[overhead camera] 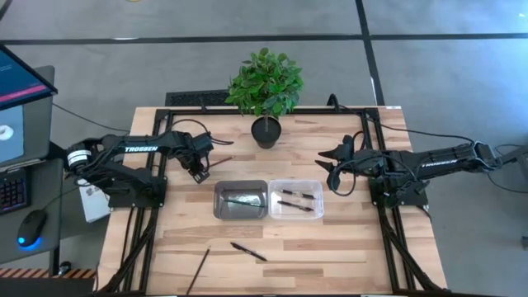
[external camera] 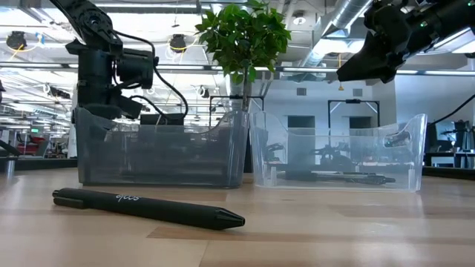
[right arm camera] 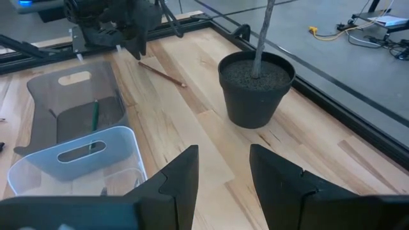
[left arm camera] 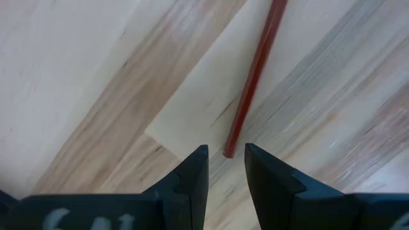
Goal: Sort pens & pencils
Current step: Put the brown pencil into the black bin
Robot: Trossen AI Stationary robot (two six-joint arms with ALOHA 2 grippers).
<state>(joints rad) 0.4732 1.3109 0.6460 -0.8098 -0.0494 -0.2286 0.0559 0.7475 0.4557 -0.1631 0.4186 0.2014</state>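
Nearest you, a black pen lies on the worktop. Your left tool, fingers apart, hovers over one end of a reddish pencil behind the grey bin; gripped so near its end, it may pivot free. Right tool waits, fingers apart.

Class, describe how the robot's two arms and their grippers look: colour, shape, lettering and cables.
Both arms are black and jointed, with white TROSSEN lettering along a link. Loose black cables loop around each. The left gripper and right gripper each end in two dark, flat, tapering fingers.
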